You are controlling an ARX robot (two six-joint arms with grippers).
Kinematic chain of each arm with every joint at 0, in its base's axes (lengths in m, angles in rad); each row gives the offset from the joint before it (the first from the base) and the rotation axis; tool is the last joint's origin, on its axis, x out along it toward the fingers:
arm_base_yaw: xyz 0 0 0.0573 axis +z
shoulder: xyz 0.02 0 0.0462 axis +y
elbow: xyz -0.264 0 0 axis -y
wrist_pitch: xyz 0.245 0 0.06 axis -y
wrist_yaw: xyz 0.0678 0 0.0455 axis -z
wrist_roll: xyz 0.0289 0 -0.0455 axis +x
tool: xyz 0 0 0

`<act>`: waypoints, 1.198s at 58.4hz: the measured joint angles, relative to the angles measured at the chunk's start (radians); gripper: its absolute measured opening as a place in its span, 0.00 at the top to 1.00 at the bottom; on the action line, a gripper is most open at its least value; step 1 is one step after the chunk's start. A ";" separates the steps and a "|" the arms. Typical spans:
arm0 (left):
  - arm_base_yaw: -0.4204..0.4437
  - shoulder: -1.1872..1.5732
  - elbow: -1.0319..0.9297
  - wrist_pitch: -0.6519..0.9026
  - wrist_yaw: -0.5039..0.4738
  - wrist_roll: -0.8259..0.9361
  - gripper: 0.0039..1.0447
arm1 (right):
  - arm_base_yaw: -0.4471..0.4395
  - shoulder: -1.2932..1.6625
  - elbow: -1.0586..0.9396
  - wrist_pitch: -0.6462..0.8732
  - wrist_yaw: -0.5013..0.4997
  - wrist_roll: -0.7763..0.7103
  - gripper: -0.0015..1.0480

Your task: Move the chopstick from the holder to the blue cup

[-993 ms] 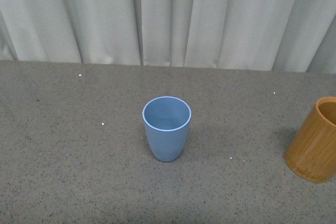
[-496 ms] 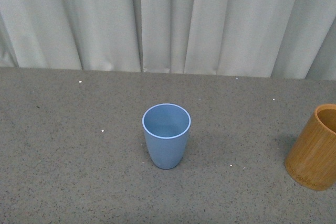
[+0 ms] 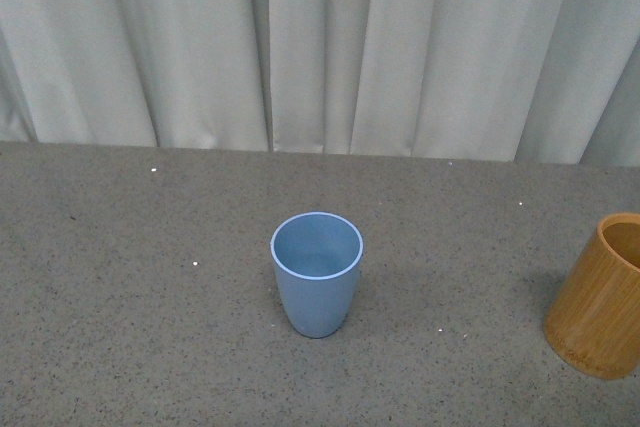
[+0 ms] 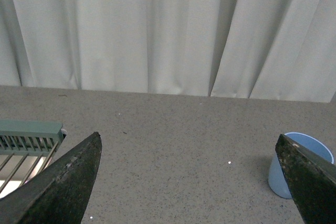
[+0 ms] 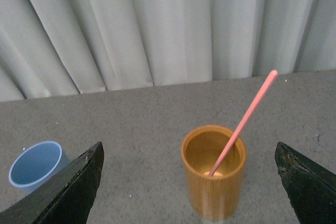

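The right pincer (image 5: 188,144) has its fingers spread wide apart and grips nothing. The chopstick (image 5: 244,121) lies ahead of it, clear of both fingers. The stick stands tilted in the holder (image 5: 210,195), with its lower end down on the holder's floor and its shaft leaning on the rim, and its upper length rises well above that rim. Nothing else shows inside the holder. The blue cup (image 3: 316,277) stands upright and empty near the middle of the grey speckled counter (image 3: 150,327), well apart from the holder, which is off to the robot's right. The left pincer (image 4: 188,135) is likewise spread open and empty, with the cup ahead near one finger.
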 joint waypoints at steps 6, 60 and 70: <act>0.000 0.000 0.000 0.000 0.000 0.000 0.06 | -0.050 0.190 0.095 0.060 -0.004 0.004 0.09; 0.000 0.000 0.000 0.000 0.000 0.000 0.06 | -0.186 0.818 0.413 0.036 0.064 0.138 0.09; 0.000 0.000 0.000 0.000 0.000 0.000 0.06 | -0.185 0.866 0.432 0.051 0.088 0.139 0.09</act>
